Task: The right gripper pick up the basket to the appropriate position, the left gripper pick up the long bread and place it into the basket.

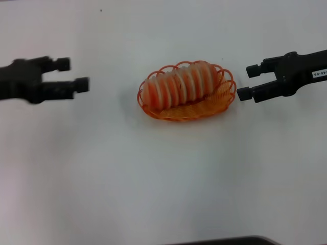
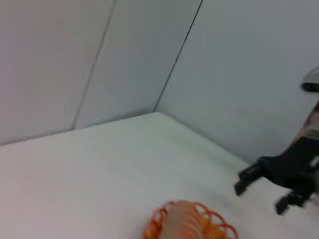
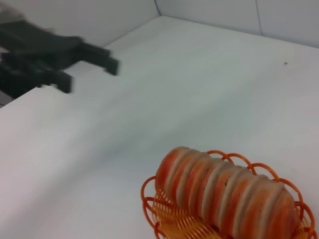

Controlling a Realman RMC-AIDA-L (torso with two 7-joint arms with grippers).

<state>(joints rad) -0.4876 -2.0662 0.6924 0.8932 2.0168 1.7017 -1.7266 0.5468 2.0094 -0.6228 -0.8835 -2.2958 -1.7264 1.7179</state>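
While I watch the head view, the long bread (image 1: pixel 180 84) lies inside the basket (image 1: pixel 225 97), its striped length running along the oval and its top rising above the scalloped rim. Basket sits on the white table (image 1: pixel 153 178), roughly centre, a little toward my right side.

Right gripper (image 1: pixel 246 81) is just beside the basket's right end, not touching it. Its 2 fingers are spread apart, nothing between them, tips pointing at the wire rim. I can see the small white label on its black arm.

Left gripper (image 1: pixel 77 74) is well apart from the basket, out over bare table on my left. Its 2 fingers are also parted and empty, pointing toward the basket. It looks smeared in the head view.

From the left wrist camera I get the basket (image 2: pixel 219 229) at the frame edge with the bread (image 2: pixel 182 219) in it, and the right gripper (image 2: pixel 259 191) beyond, jaws spread. Grey wall panels (image 2: pixel 99 59) stand behind the table.

From the right wrist camera the bread (image 3: pixel 224 191) fills the basket (image 3: pixel 149 199) nearly end to end, cream ridges crossing orange-red. Farther off, the left gripper (image 3: pixel 92 69) hangs above the table, fingers apart, holding nothing.
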